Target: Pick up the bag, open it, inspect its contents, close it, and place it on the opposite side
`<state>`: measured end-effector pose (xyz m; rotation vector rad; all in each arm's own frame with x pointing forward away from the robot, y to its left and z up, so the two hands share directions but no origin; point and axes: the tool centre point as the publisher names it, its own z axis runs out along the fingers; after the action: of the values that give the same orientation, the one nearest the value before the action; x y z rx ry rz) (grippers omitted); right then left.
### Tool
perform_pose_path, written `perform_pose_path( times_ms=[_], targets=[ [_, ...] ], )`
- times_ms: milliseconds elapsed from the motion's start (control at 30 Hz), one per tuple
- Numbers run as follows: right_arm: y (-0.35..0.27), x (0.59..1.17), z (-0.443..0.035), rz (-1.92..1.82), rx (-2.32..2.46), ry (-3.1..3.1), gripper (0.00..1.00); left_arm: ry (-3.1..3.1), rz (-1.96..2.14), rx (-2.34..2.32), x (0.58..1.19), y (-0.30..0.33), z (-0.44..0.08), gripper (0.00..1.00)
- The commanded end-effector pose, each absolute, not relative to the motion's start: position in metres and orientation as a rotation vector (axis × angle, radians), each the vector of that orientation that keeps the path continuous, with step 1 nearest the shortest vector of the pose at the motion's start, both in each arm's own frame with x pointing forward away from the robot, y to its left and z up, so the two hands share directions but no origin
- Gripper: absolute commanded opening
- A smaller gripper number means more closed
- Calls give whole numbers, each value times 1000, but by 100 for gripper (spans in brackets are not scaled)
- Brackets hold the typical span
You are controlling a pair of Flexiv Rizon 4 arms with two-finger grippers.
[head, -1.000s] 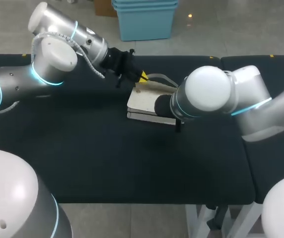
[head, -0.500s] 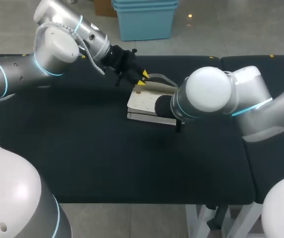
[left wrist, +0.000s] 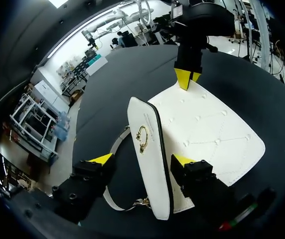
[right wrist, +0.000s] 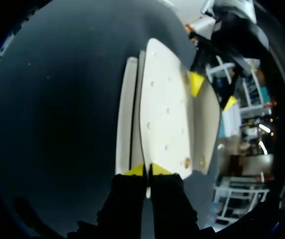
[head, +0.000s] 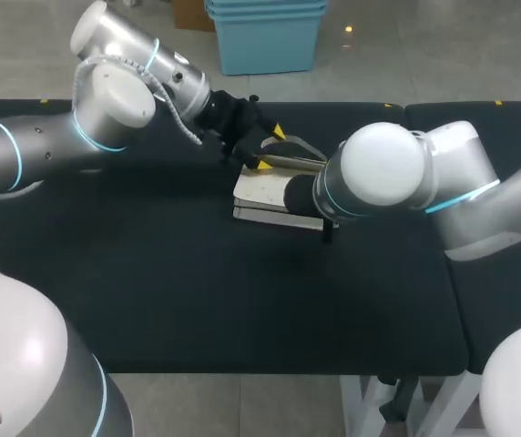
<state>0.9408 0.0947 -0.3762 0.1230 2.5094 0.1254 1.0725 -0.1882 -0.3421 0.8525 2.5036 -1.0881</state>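
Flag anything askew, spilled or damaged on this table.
Nothing is spilled or damaged. The white quilted handbag lies on the black table. Only its gold-clasped flap stands up on edge, between the open fingers of the left end effector, which fits opening the bag.

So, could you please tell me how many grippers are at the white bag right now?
2. The left gripper sits open astride the raised clasp side of the bag. The right gripper is shut on the bag's opposite edge. No others appear hidden.
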Motion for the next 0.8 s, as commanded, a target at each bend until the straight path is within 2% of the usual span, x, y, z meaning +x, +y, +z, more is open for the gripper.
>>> perform_pose_path(
  times_ms=[33,233,667,733,767,800],
  targets=[
    [94,939,-379,129,123,2502,0,2531,-1094,854,1087,-199,-352,70],
    [94,939,-379,129,123,2502,0,2578,-1073,828,1096,-203,-358,58],
    [94,939,-379,129,123,2502,0,2642,-1004,846,1097,-213,-361,42],
    [94,939,-379,129,123,2502,0,2655,-997,843,1098,-214,-363,6],
    [94,939,-379,129,123,2502,0,2660,-993,840,1098,-214,-363,0],
    [94,939,-379,129,123,2502,0,2664,-988,836,1098,-214,-363,0]
  ],
)
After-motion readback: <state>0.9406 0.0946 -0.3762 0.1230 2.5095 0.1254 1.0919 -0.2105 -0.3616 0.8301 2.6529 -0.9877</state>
